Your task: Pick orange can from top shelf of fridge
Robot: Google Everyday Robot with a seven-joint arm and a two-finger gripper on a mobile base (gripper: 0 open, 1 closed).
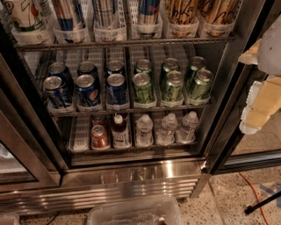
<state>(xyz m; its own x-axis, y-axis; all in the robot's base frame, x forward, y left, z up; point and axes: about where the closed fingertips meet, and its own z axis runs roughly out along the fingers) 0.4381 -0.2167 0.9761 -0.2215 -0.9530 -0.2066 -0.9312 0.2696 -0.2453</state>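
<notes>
Two orange cans (183, 12) (218, 11) stand in clear lane trays at the right end of the top shelf (123, 44) of the fridge (131, 176); only their lower halves show, the tops are cut off by the frame. My gripper (244, 90) is at the right edge of the view, outside the fridge, to the right of and below the orange cans. Its cream fingers (259, 105) stand apart and hold nothing.
A white can stands in the top shelf's leftmost lane, tall blue-and-silver cans (68, 15) in the next three. Short blue cans (88, 85) and green cans (171, 81) are on the middle rack, bottles (144, 128) on the lowest. A dark door frame (228, 132) stands by the gripper. A clear bin (136, 213), orange cable (252, 193).
</notes>
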